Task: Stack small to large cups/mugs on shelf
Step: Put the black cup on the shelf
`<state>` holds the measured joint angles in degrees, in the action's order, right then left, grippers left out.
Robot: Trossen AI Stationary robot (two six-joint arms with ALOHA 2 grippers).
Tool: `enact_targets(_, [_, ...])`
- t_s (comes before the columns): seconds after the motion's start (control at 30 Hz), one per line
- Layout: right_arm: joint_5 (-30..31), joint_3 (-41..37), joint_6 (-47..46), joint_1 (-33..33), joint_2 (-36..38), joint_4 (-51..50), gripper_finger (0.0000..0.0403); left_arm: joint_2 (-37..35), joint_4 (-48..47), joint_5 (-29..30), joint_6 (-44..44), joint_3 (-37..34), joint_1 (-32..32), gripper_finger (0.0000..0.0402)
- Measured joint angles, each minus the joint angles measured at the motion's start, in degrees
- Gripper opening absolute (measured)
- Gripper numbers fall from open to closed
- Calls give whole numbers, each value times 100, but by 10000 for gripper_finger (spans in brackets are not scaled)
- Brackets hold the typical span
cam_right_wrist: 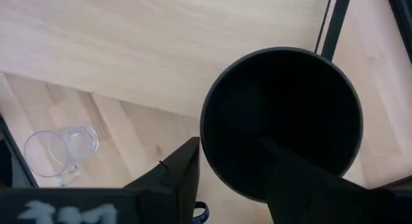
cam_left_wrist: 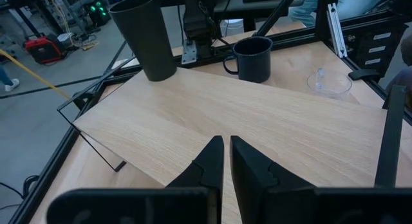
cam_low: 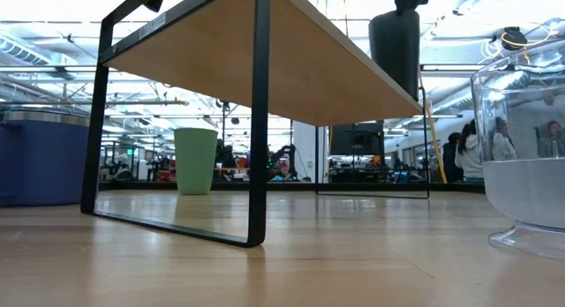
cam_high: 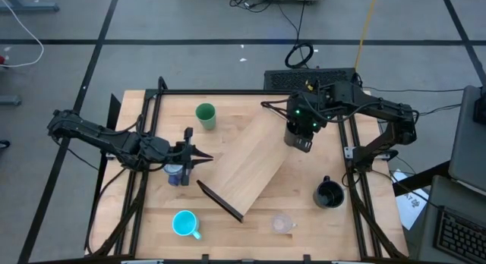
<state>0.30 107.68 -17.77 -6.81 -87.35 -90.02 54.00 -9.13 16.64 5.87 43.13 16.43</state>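
The shelf (cam_high: pixel 247 169) lies slantwise across the table on its dark end brackets. The tall black cup (cam_left_wrist: pixel 143 37) stands upright on the shelf's far right end. My right gripper (cam_right_wrist: pixel 225 147) hangs open over it, pointing down, one finger inside the cup's mouth and one outside. The green tumbler (cam_high: pixel 205 116) stands at the far side, the blue-purple mug (cam_high: pixel 175 174) at the left, and the cyan mug (cam_high: pixel 184 224) near the front. The clear cup (cam_high: pixel 282 223) and wide black mug (cam_high: pixel 328 193) stand to the right. My left gripper (cam_high: pixel 206 157) is shut, level, well above the blue-purple mug's height, pointing at the shelf. My right gripper comes at the tall black cup's rim (cam_right_wrist: pixel 207 130) from above, with the cup's wall between its two parted fingers. I cannot tell whether either finger touches the wall. The cup stands upright with its bottom (cam_left_wrist: pixel 161 73) on the shelf.
A black frame (cam_high: pixel 156 93) runs around the tabletop. Bare board lies between the tall black cup and the shelf's near bracket (cam_high: pixel 220 201). Cables and a dark box (cam_high: pixel 304 78) lie beyond the far edge. People sit in the room behind (cam_low: pixel 494 148).
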Motion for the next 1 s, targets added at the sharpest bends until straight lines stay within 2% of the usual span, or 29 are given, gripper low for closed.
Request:
enact_targets(0.8, [128,0,186,-2,-23,693,141,0,-2,0,-9,0,0,31])
enact_targets(1.0, [124,0,326,-25,-50,889,125,0,-4,0,-9,0,0,31])
